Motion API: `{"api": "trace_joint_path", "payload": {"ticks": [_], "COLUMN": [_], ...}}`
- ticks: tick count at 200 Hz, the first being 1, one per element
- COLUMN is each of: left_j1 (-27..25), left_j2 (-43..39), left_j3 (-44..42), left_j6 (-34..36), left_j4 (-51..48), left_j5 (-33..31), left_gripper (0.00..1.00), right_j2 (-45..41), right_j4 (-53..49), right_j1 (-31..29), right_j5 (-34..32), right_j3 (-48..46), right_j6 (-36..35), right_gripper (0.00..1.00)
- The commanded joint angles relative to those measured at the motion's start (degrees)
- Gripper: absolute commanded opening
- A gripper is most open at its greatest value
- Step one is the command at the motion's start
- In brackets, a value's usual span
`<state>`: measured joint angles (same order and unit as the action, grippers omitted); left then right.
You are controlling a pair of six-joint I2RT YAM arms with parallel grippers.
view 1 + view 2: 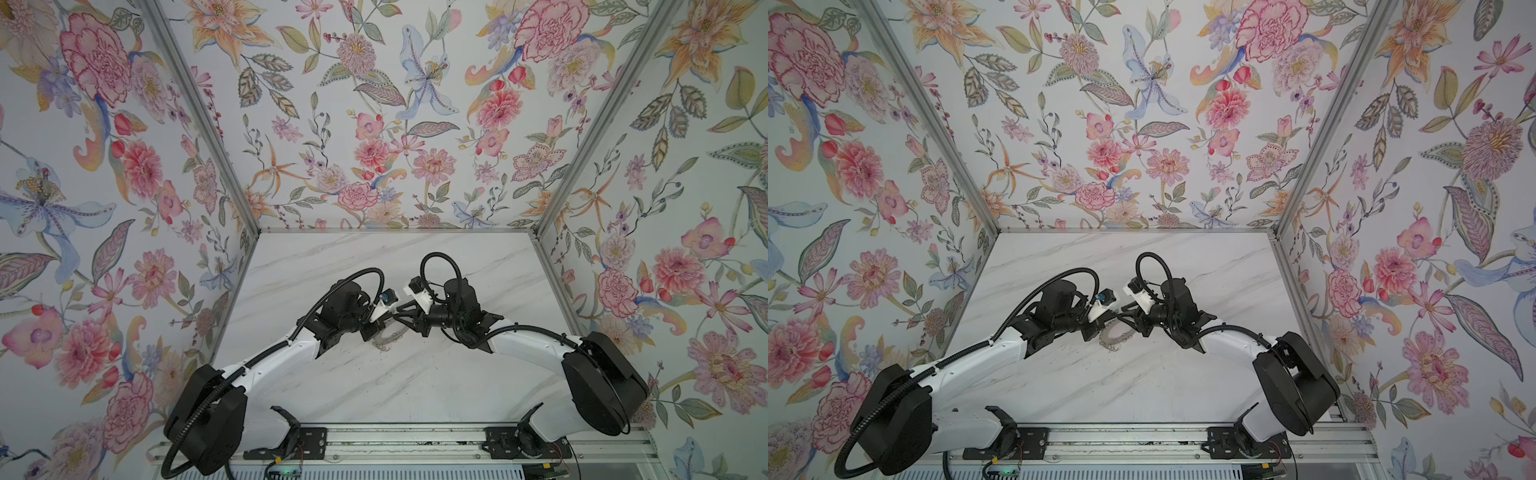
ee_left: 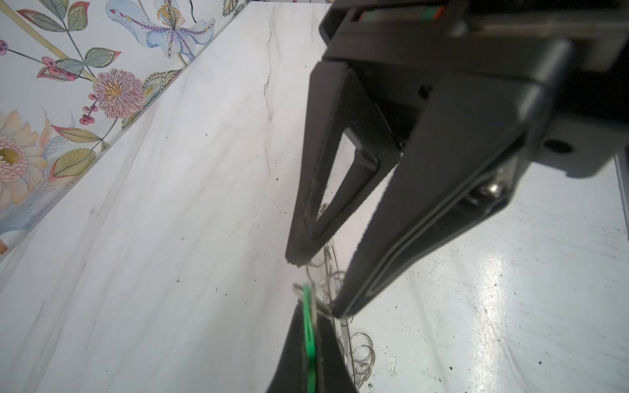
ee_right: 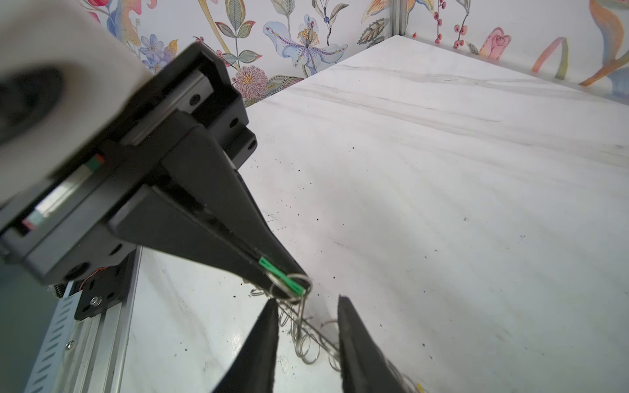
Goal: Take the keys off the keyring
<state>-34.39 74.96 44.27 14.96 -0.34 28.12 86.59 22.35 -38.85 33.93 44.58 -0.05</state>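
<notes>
Left pincer (image 3: 296, 283) clamping flat green tag (image 3: 274, 269), right pincer (image 3: 306, 299) parted astride wire-looped keyring (image 1: 1113, 340)

I count two grippers on my feeds, the left gripper (image 3: 301, 284) and the right gripper (image 3: 306, 299). There is one keyring (image 1: 1115, 334), one green tag (image 2: 309, 326) and one yellow sliver (image 3: 419, 387) at the frame's edge. The wire loops (image 3: 308, 347) are too tangled for me to count.

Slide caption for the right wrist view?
Left gripper pinches the bright green plastic tag near silvery wire loops; right gripper stands open.
</notes>
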Motion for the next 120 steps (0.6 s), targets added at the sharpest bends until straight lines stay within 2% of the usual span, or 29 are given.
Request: {"api": "trace_joint_path", "payload": {"ticks": [1, 25, 44, 78, 120], "left_j1": [-0.1, -0.1, -0.1, -0.1, 0.0], "left_j2": [-0.1, 0.0, 0.1, -0.2, -1.1], "left_j3": [0.6, 0.6, 0.7, 0.6, -0.3], "left_j6": [-0.5, -0.5, -0.6, -0.4, -0.5], "left_j4": [1.5, 1.8, 1.8, 1.5, 1.1], "left_j5": [1.3, 1.4, 1.5, 0.9, -1.1], "left_gripper": [0.0, 0.0, 0.0, 0.0, 0.0], "right_j2": [0.8, 0.6, 1.0, 0.1, -2.6], "right_j4": [-1.3, -2.4, -2.9, -3.1, -2.3], "right_j1": [-1.1, -1.2, -1.2, -1.1, -0.5], "right_j5": [-0.4, -0.4, -0.9, -2.3, -5.3], "right_j3": [1.3, 1.5, 1.8, 1.5, -0.8], "right_j6": [-1.6, -2.2, -2.2, -2.4, -2.4], "right_gripper": [0.26, 0.24, 0.12, 0.0, 0.0]}}
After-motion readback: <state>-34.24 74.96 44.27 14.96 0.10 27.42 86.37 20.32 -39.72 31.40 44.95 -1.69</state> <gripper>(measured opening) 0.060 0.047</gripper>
